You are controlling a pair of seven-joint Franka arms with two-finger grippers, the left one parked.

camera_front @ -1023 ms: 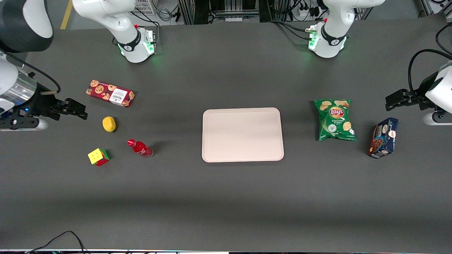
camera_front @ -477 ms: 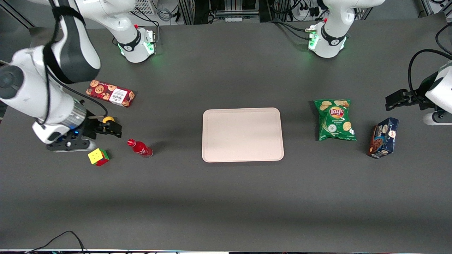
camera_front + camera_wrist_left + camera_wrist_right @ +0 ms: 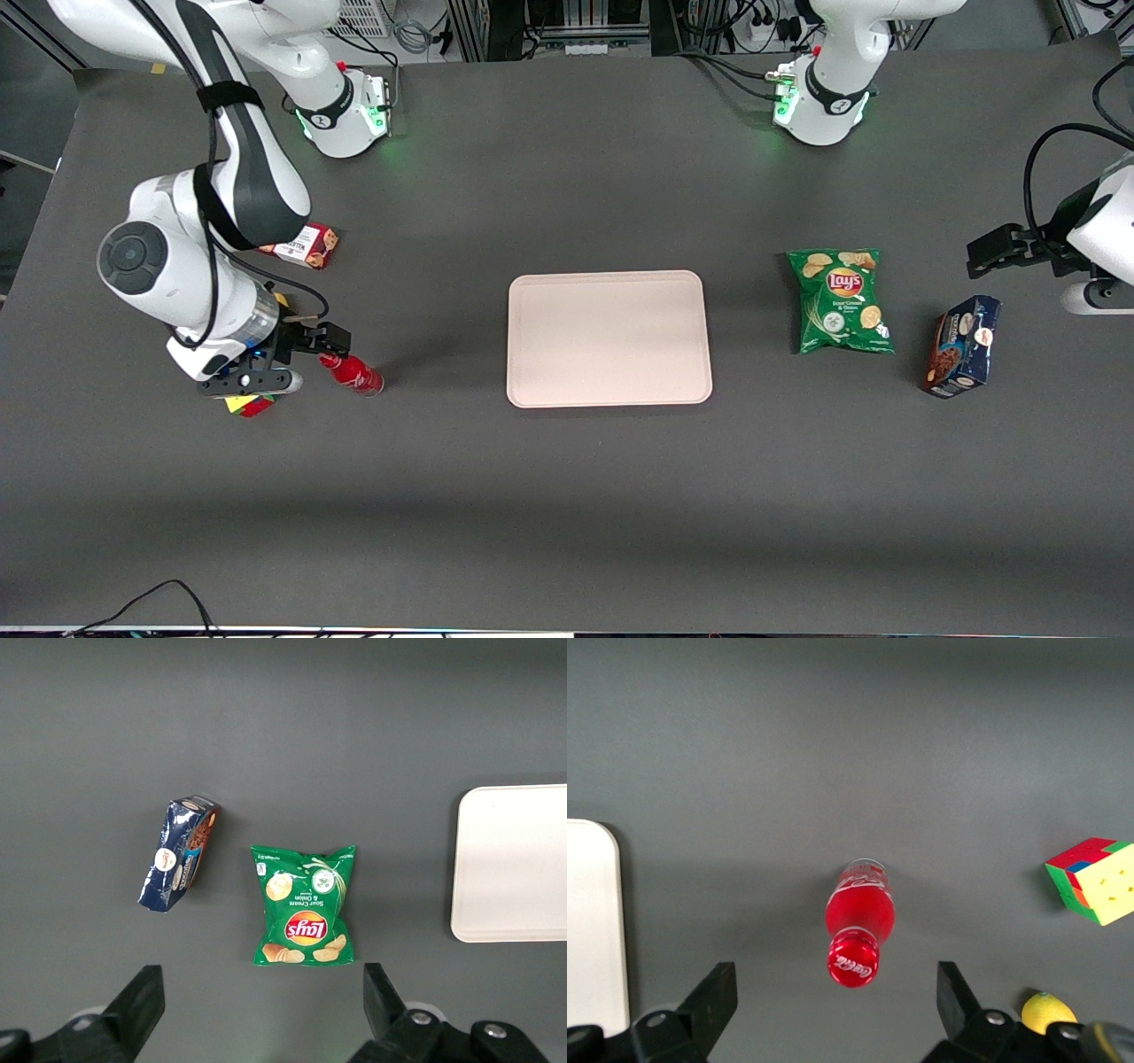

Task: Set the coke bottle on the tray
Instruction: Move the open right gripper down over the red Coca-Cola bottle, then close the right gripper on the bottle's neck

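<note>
Claw (image 3: 332,340) is hovering over the working arm's end of the table (image 3: 567,496), fingers (image 3: 713,997) spread wide, gripping nothing. Wrist view shows both fingers flanking open air, with the coke bottle (image 3: 859,923) sitting between them lower down.

Nearest to the claw: the coke bottle (image 3: 353,371) is standing upright on the table, directly under the claw and slightly nearer the front camera, red cap up. No contact visible between the fingers and the bottle.

Just beside the claw, under the wrist body: the puzzle cube (image 3: 250,406) is peeking out, mostly covered by the arm in the front view; the wrist view shows it (image 3: 1096,879) clear of the bottle. A lemon (image 3: 1045,1010) is sitting close to one finger in the wrist view.

Farther from the front camera than the claw: the red cookie box (image 3: 306,246) is lying flat, partly covered by the arm link.

Toward the parked arm's end from the claw: the tray (image 3: 609,338) is lying flat mid-table, well apart from the bottle, nothing on it. Its rounded corner (image 3: 594,930) is showing in the wrist view.

Farthest out, past the tray: the green chip bag (image 3: 840,301) is lying flat, then the dark blue box (image 3: 962,346).
</note>
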